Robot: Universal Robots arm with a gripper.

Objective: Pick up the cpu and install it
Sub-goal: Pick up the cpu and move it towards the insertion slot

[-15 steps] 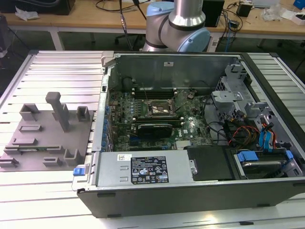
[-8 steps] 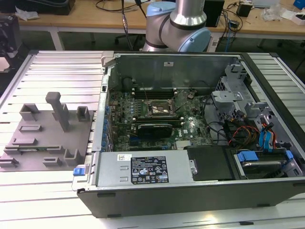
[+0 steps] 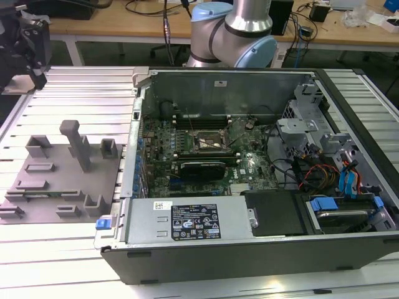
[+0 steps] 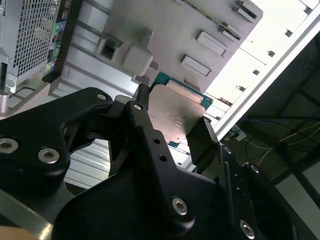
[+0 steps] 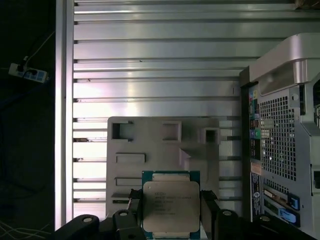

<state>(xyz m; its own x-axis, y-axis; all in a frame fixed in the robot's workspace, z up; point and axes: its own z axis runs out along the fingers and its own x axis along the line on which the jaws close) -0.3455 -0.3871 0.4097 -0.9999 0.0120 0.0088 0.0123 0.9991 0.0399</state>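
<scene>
The cpu (image 5: 171, 205), a silver-topped square chip with a green edge, sits between my gripper's (image 5: 171, 212) two black fingers, which are shut on its opposite sides. In the second wrist view the cpu (image 4: 176, 112) appears from behind the gripper (image 4: 172, 117), held in the air over the grey fixture plate (image 4: 200, 30). In the exterior view my dark wrist assembly (image 3: 28, 38) hangs at the far left, above the table's back corner. The dark socket frame (image 3: 207, 142) lies open in the middle of the motherboard (image 3: 249, 163) inside the computer case.
The open computer case (image 3: 262, 249) fills the exterior view's right, with a power supply (image 3: 193, 219), cables and drive bays inside. The grey fixture plate (image 3: 62, 171) with raised posts lies on the ribbed metal table (image 3: 56, 261). The arm's base (image 3: 234, 31) stands behind the case.
</scene>
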